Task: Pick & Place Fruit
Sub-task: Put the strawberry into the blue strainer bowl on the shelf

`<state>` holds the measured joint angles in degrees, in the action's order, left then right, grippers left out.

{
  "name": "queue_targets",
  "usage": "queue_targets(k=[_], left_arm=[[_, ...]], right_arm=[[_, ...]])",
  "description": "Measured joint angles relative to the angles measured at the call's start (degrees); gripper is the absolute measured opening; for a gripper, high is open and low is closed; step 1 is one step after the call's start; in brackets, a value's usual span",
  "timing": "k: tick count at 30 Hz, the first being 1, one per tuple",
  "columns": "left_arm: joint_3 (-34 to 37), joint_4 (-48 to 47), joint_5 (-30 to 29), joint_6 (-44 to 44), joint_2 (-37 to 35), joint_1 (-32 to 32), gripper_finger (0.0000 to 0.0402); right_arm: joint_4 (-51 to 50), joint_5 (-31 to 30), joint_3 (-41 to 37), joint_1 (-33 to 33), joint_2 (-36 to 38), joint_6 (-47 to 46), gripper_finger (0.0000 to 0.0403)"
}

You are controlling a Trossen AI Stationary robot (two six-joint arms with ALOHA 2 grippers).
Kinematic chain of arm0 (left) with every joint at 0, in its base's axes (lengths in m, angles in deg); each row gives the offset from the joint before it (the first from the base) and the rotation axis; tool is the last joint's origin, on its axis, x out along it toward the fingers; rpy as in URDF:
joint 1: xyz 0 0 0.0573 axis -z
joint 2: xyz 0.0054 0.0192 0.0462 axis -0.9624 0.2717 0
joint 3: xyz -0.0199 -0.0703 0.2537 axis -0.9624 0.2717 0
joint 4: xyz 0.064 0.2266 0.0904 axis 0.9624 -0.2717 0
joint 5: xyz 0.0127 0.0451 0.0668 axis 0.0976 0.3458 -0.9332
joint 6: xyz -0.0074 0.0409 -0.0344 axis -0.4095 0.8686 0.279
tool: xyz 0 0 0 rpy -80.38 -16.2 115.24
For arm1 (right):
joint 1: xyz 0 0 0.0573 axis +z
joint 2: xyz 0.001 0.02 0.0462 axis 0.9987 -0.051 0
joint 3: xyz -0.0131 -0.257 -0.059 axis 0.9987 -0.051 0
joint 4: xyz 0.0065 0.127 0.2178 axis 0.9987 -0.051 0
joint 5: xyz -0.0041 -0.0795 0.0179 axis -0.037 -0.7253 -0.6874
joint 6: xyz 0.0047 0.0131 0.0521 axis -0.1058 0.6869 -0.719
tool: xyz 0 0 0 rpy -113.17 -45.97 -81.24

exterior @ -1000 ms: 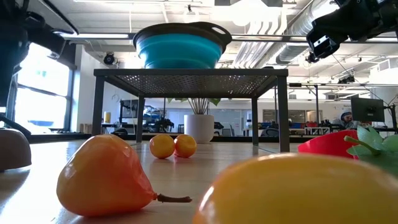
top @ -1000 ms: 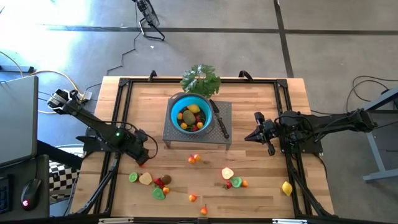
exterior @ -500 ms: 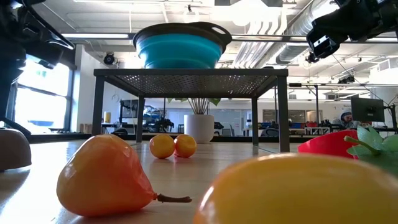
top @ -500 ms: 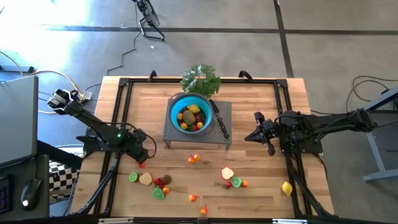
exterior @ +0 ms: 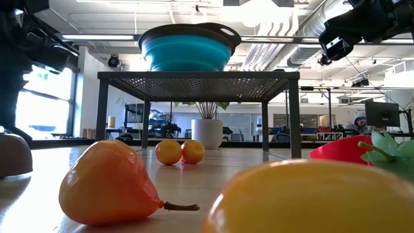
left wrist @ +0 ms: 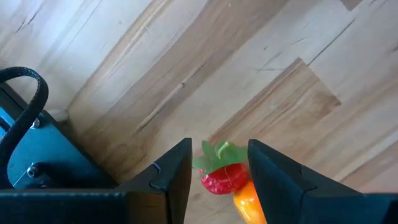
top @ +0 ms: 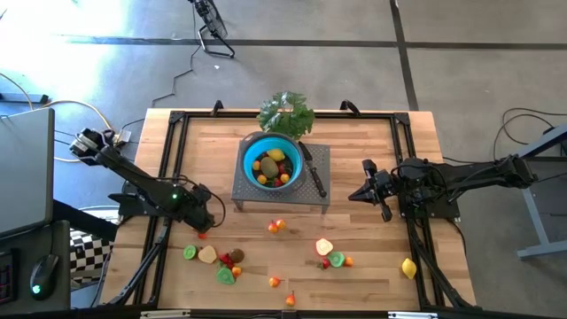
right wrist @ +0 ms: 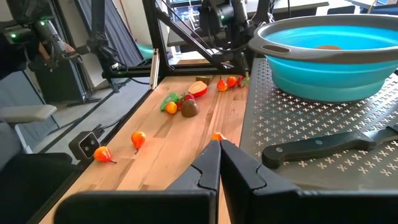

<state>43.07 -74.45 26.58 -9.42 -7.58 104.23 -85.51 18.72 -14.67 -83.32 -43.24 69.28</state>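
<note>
Your left gripper hangs low over the left side of the worktop, fingers partly apart and straddling a small red strawberry with a green leafy cap. An orange piece lies against the strawberry, and it is cut off by the frame edge, so you cannot make out what fruit it is. Neither finger is clearly pressing the strawberry; there is a sliver of space on each side. From overhead the left gripper covers most of that fruit, leaving only a speck of red at its tip.

Just beyond it, toward the front edge, you have a loose cluster: a green slice, a cream slice, a brown fruit and another green piece, with small red bits among them too small to name. Farther along lie two small orange fruits touching each other, a yellow-and-red slice, and a yellow lemon near the right front corner.

At mid-worktop the blue bowl sits on a perforated metal stand, already holding several fruits, with a black-handled knife beside it and a leafy green bunch behind.

Your right gripper waits to the right of the stand, fingers pressed together and holding nothing.
</note>
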Motion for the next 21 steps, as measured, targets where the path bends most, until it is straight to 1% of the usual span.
queue_targets(k=[4, 11, 21], left_arm=[[0.00, 2.44, 1.52, 1.89, 2.79, 0.00, 0.0149], [0.00, 3.50, 1.67, 2.40, 6.47, 0.00, 0.0149], [0.09, 3.24, 1.61, 2.38, 7.47, 0.00, 0.0149]], right_arm=[[-0.02, 0.00, 0.00, 0.01, 0.00, 0.00, 0.0003], [-0.02, 0.01, 0.00, 0.01, 0.00, 0.00, 0.0003], [-0.04, 0.02, 0.00, -0.01, 0.00, 0.00, 0.0003]])
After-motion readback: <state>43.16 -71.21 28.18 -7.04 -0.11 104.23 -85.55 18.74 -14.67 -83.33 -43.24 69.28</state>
